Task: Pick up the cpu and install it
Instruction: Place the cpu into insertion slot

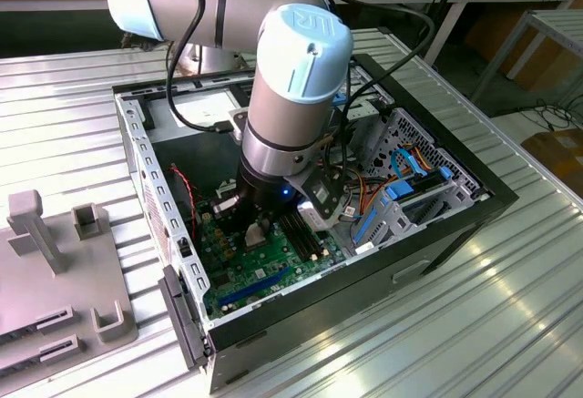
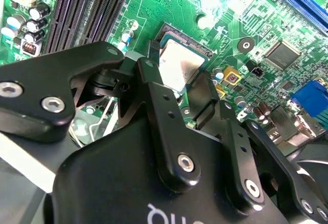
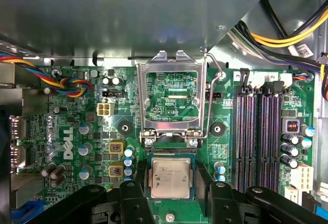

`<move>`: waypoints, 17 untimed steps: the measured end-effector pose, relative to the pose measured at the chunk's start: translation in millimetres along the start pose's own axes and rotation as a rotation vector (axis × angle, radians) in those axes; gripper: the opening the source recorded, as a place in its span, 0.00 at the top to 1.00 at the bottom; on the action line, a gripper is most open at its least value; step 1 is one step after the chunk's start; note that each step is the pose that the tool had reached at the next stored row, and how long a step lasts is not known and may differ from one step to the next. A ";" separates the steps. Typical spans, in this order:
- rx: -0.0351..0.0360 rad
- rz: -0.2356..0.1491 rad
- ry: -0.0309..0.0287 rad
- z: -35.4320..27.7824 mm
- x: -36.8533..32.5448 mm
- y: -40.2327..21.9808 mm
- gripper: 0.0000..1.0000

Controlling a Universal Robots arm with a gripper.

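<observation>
The cpu at the open socket — fingers clamped on 2 of its sides

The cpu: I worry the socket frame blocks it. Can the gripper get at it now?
Probably yes: the socket frame is flipped open, away from the cpu, and the gripper sits right at it with nothing between.

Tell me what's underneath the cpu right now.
The cpu sits over the black socket on the green motherboard; the socket's edge shows around it. The contacts beneath are covered.
</observation>
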State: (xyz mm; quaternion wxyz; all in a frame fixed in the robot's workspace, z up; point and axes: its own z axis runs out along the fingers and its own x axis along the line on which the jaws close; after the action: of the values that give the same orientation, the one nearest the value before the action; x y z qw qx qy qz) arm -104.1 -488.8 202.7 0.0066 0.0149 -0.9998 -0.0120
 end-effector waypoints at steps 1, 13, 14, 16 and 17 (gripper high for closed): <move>0.0000 0.000 0.0000 0.0 0.0 -0.3 0.53; -0.0003 0.000 -0.0001 3.6 -0.4 -0.6 0.53; -0.0003 0.000 0.0000 3.6 -0.4 -0.5 0.53; -0.0004 0.000 -0.0001 3.2 -0.4 -0.4 0.53; -0.0006 0.000 -0.0001 2.5 -0.4 -0.1 0.53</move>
State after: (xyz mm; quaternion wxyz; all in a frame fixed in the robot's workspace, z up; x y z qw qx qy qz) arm -103.8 -488.7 200.2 0.0066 0.0149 -0.9998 -0.0122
